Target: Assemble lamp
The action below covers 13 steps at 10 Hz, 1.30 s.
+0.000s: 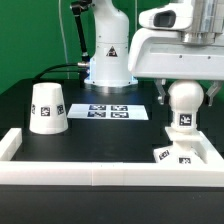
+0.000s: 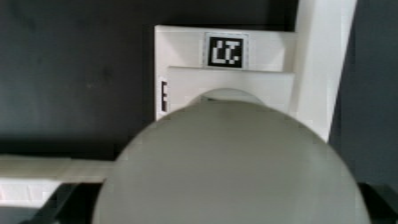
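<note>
Over the base (image 1: 186, 152), the claw (image 1: 183, 92) grips the bulb (image 1: 184, 100), whose ball hides part of the base in the wrist view.

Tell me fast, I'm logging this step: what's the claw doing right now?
Claw: closed on the bulb, held upright over the base in the corner of the rail.

bulb (image 2: 222, 165) close, over tagged base (image 2: 222, 75)

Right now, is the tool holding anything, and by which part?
Apparently the bulb, gripped near its round top by the tool, above the base; finger contact isn't clearly visible.
</note>
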Tool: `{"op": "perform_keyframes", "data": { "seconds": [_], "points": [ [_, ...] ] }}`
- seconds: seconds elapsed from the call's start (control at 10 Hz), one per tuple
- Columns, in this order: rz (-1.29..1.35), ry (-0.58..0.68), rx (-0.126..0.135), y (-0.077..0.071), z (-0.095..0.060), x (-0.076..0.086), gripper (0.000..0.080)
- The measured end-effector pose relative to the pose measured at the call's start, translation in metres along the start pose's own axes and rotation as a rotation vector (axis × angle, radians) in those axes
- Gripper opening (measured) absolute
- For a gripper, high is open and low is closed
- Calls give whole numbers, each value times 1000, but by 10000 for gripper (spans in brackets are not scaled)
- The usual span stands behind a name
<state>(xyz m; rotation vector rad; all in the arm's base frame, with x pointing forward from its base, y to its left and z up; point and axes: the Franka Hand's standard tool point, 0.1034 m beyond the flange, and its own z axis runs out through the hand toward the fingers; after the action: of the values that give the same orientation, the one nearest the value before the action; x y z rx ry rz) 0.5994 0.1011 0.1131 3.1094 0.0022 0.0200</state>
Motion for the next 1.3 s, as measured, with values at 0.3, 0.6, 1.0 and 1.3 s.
{"op": "perform_keyframes", "data": {
  "seconds": [0.3,0.6,1.0,1.3],
  "points": [
    [515,-57,63,3,1,-4,580],
    [779,-94,84,4,2,-5,580],
    [1059,-124,86,1,3,-6,580],
    [1130,-128,85,1,3,-6,607]
  ]
}}
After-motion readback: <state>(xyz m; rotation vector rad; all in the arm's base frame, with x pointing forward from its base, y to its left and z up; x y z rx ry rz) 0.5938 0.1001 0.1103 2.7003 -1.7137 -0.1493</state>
